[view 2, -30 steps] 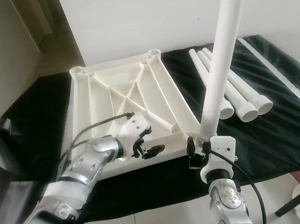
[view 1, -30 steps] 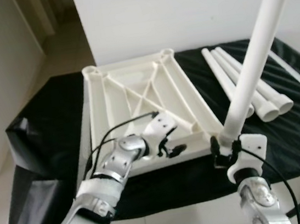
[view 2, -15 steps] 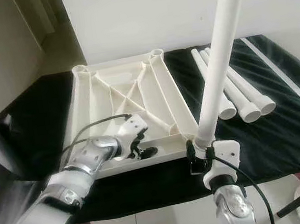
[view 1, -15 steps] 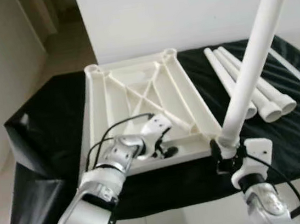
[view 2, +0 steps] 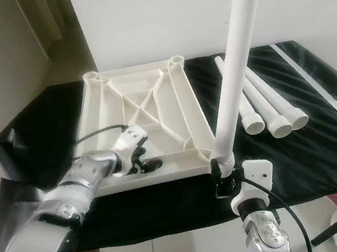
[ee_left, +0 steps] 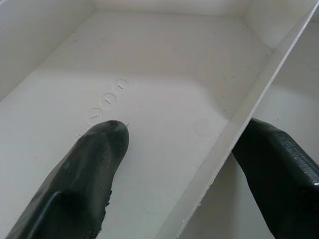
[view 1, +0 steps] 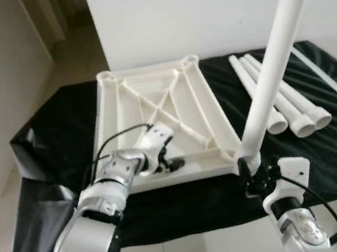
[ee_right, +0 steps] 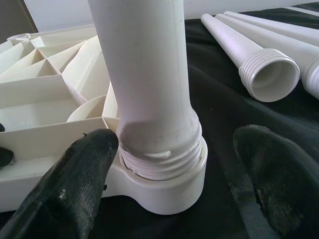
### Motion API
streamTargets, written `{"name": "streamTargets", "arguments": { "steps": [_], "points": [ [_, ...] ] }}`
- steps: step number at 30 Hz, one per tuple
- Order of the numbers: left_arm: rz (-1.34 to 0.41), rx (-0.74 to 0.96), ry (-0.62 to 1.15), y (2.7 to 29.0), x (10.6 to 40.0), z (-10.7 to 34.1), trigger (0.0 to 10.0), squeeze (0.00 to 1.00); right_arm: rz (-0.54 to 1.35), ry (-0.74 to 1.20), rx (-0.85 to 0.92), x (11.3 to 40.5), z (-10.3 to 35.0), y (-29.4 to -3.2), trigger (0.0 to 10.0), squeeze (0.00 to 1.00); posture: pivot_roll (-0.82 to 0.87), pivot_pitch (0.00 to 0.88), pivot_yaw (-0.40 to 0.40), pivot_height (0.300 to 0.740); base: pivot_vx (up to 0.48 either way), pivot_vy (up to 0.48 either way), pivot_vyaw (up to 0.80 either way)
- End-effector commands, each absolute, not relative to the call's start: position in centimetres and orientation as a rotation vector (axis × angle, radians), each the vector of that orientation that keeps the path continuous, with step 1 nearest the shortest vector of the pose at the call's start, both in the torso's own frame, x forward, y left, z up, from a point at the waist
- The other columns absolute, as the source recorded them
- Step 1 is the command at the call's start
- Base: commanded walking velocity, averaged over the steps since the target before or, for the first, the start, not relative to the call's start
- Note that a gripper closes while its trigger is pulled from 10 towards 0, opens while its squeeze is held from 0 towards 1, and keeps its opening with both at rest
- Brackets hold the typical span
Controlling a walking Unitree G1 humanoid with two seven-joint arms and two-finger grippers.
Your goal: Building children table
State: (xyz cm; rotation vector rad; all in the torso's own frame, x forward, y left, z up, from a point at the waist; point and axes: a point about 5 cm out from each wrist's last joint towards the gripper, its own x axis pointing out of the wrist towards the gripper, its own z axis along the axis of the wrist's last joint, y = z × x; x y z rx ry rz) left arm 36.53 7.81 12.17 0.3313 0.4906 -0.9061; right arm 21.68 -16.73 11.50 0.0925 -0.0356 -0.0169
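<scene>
Lower right of the frame, nearest the head camera: right hand [view 2: 224, 178] sits at the near right corner of the tabletop [view 2: 154, 112]. Its 2 fingers [ee_right: 75, 189] are spread, 1 on either side of the standing leg [view 2: 234, 61] base, neither one touching the tube in the wrist view. That leg rises tilted toward the upper right of the frame. Its threaded end sits in the round corner socket [ee_right: 164, 191], with several thread turns visible above the socket rim.

Lower left to centre: left hand [view 1: 168, 162] reaches in over the near edge of the tabletop. In the wrist view its fingers [ee_left: 84, 174] are apart and straddle 1 thin upright rib [ee_left: 234, 134], 1 finger in each compartment. Whether the pads touch the rib cannot be told.

Centre: the white tabletop lies upside down on the worktop [view 1: 46, 142], which is draped in black cloth. Underside shows crossed diagonal ribs and a round socket at each far corner.

Right of centre, on the cloth: 3 loose legs [view 1: 290, 107] lie side by side, touching, threaded open ends toward the camera. A thin white strip [view 2: 312, 82] lies further right, running diagonally.

Far: white wall [view 1: 203, 9] behind the worktop; pale floor [view 1: 65, 52] at upper left.
</scene>
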Motion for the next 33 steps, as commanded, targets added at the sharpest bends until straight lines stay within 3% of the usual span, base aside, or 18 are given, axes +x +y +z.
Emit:
{"name": "streamTargets", "arguments": {
  "steps": [1, 15, 16, 18, 19, 20, 24, 25, 31, 33],
  "points": [
    [-0.546, 0.426, 0.42, 9.7, 37.9, 12.6, 0.0, 0.0, -0.013, -0.035, 0.104, 21.7, 11.6, -16.6, 10.0, 0.0, -0.04, 0.0, 0.042, 0.74, 0.0, 0.0, 0.0],
    [-0.902, 0.472, 0.503, 7.3, 35.3, 10.7, 0.0, 0.0, -0.026, -0.038, 0.088, 22.4, 11.6, -17.1, 10.0, 0.0, -0.03, 0.0, 0.042, 0.74, 0.0, 0.0, 0.0],
    [-0.955, 0.48, 0.503, 6.9, 34.9, 10.6, 0.9, 0.0, -0.029, -0.036, 0.086, 22.5, 11.6, -17.1, 10.0, 0.0, -0.03, 0.0, 0.043, 0.74, 0.0, 0.0, 0.0],
    [-0.99, 0.486, 0.502, 6.7, 34.6, 10.5, 0.9, 0.0, -0.031, -0.035, 0.085, 22.5, 11.5, -17.1, 10.0, 0.0, -0.03, 0.0, 0.043, 0.74, 0.0, 0.0, 0.0],
    [-1.02, 0.492, 0.497, 6.4, 34.3, 10.5, 6.4, 0.0, -0.034, -0.033, 0.082, 22.5, 11.5, -17.2, 10.0, 0.0, -0.03, 0.0, 0.044, 0.74, 0.0, 0.0, 0.0],
    [-1.036, 0.496, 0.494, 6.3, 34.1, 10.5, 10.0, 0.0, -0.037, -0.032, 0.081, 22.5, 11.5, -17.2, 10.0, 0.0, -0.03, 0.0, 0.043, 0.74, 0.0, 0.0, 0.0],
    [-1.089, 0.397, 0.423, 5.9, 34.2, 12.2, 10.0, 0.0, -0.055, -0.03, 0.069, 22.6, 11.3, -17.6, 10.0, 0.0, -0.03, 0.0, 0.045, 0.74, 0.0, 0.0, 0.0],
    [-1.055, 0.3, 0.353, 6.4, 35.2, 14.1, 10.0, 0.0, -0.073, -0.031, 0.064, 22.6, 11.3, -18.0, 10.0, 0.0, -0.03, 0.0, 0.045, 0.74, 0.0, 0.0, 0.0],
    [-0.922, 0.194, 0.169, 8.0, 37.3, 17.4, 10.0, 0.0, -0.102, -0.024, 0.052, 22.7, 11.0, -18.3, 10.0, 0.0, -0.03, 0.0, 0.047, 0.74, 0.0, 0.0, 0.0],
    [-0.803, 0.137, 0.124, 10.0, 38.5, 18.8, 10.0, 0.0, -0.105, -0.016, 0.049, 22.7, 10.8, -18.3, 10.0, 0.0, -0.03, 0.0, 0.045, 0.74, 0.0, 0.0, 0.0]
  ]
}}
